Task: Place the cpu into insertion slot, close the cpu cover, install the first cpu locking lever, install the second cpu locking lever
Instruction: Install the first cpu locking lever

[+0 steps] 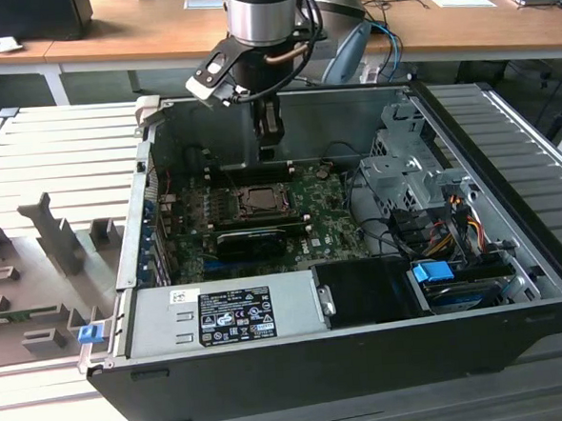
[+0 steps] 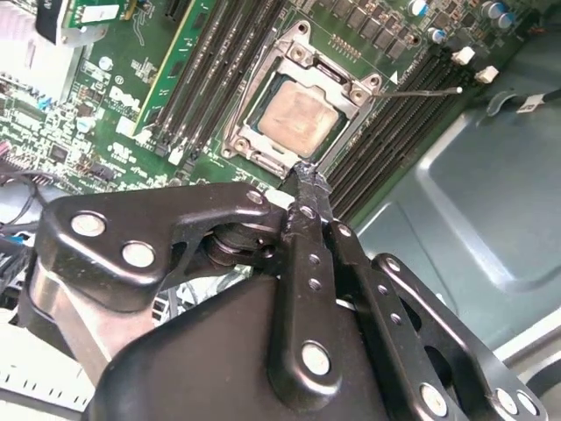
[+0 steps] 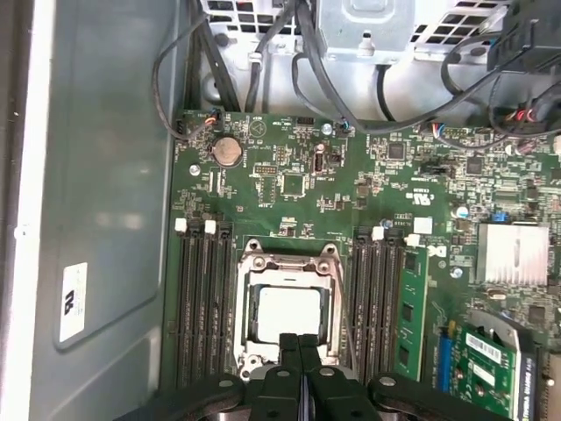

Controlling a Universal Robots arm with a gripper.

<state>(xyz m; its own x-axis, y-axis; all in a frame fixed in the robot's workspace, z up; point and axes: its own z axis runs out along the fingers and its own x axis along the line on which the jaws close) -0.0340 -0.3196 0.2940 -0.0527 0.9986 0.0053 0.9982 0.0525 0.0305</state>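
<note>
Starting at the exterior view's left, you have grey holders (image 1: 55,234) standing on the ribbed metal table (image 1: 58,148), just beside the open computer case (image 1: 272,383). Inside the case, a grey power supply (image 1: 221,314) lies along the near wall, and the green board (image 1: 330,207) lies flat behind it.

Near the middle of that board sits the socket (image 1: 233,205). In both wrist views you can see the chip (image 3: 285,313) (image 2: 298,114) lying inside it, pale face up. The cover (image 3: 285,265) is folded flat around the chip, which shows through the cover's square window. In the second wrist view a thin wire lever (image 2: 425,91) juts out from a corner of the socket and runs across the black memory slots (image 2: 386,132) beside it.

Your gripper (image 1: 270,152) hangs in the upper middle of the exterior view, just above the socket in the frame and close to the case's far wall. Its two black fingers are pressed together with nothing between them, as both wrist views show (image 3: 298,340) (image 2: 307,172). The fingertips hang above the socket's edge, beside the chip. They do not touch the metal.

Toward the exterior view's right, a silvery drive cage (image 1: 403,170) stands inside the case. Coloured cables (image 1: 458,214) run beside it.
</note>
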